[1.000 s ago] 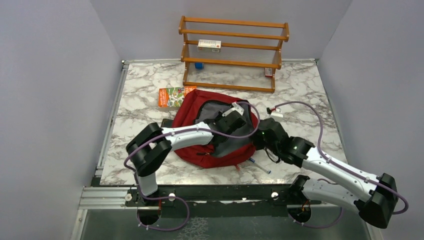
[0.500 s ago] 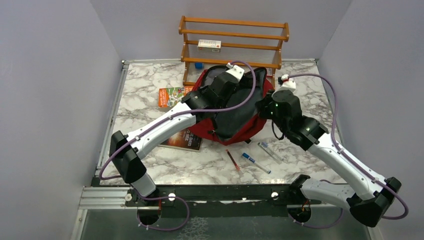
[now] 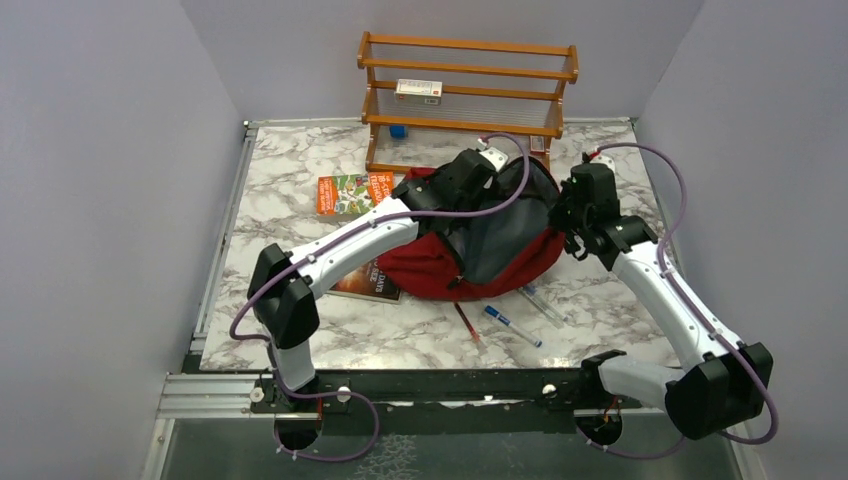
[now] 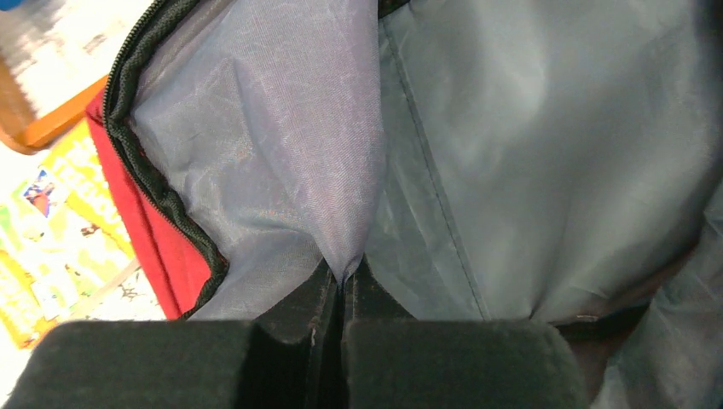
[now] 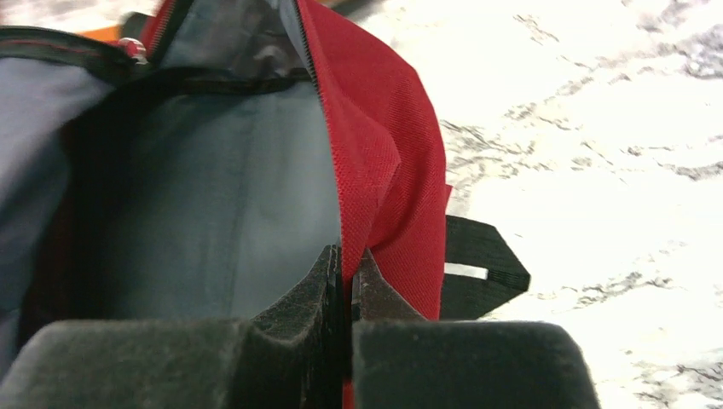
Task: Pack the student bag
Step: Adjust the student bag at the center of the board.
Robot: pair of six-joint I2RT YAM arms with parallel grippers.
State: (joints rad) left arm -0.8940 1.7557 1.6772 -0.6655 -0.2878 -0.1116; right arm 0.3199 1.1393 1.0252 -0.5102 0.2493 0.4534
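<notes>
Counts first: one large dark-red soft fabric backpack (image 3: 430,268), two books, three pens and one orange wooden tiered rack (image 3: 468,72). The backpack lies mid-table on the white marbled tabletop (image 3: 290,170), just in front of the rack, its mouth spread between the arms. The left gripper (image 4: 344,277) is pressed together on a fold of grey lining. The right gripper (image 5: 348,266) pinches the red edge opposite. Inside, only lining shows (the depths are too dark to read). The rack holds a flat white box (image 3: 418,90), a small blue block (image 3: 398,131) and a tiny red-and-white item (image 3: 537,145), too small to identify. An orange-and-green picture book (image 3: 342,193) lies clear, and a dark-covered book (image 3: 366,283) is partly hidden by the backpack. A red pen (image 3: 466,322), a blue-capped pen (image 3: 510,326) and a clear pen (image 3: 542,305) lie near its front.
</notes>
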